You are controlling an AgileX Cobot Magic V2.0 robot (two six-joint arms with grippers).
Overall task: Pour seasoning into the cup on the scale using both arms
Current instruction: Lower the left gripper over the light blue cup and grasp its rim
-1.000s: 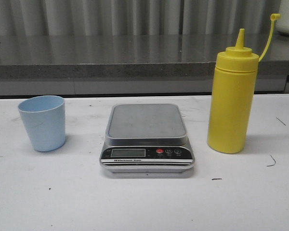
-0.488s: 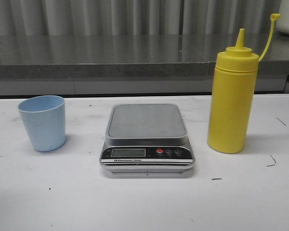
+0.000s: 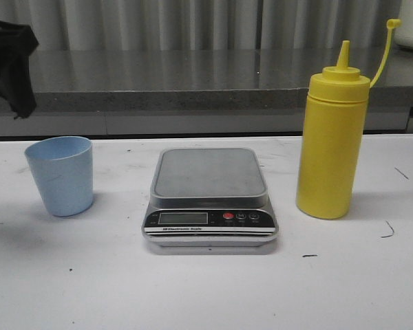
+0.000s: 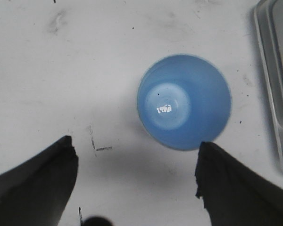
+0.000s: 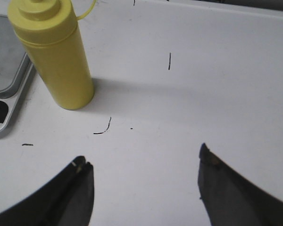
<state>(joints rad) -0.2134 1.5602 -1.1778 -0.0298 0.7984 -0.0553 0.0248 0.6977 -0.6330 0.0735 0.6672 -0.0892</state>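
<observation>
- On the white desk (image 3: 206, 289), the scale (image 3: 210, 199) sits dead centre with its steel platform bare.
- Pale blue cup (image 3: 60, 175) stands upright to the scale's left, on the desk and not on the scale.
- Yellow seasoning (image 3: 332, 141) bottle stands upright to the scale's right, cap dangling off its tether.
- Left tool (image 4: 137, 188) hangs above the cup, fingers spread wide, nothing gripped.
- Right tool (image 5: 144, 188) is spread wide too, near the seasoning but well clear of it.

White desk (image 3: 69, 289), scuffed with small dark marks. Standing directly on it, left to right: blue cup (image 3: 60, 175), scale (image 3: 210, 199) in the middle, yellow bottle (image 3: 332, 148), all well apart.
</observation>
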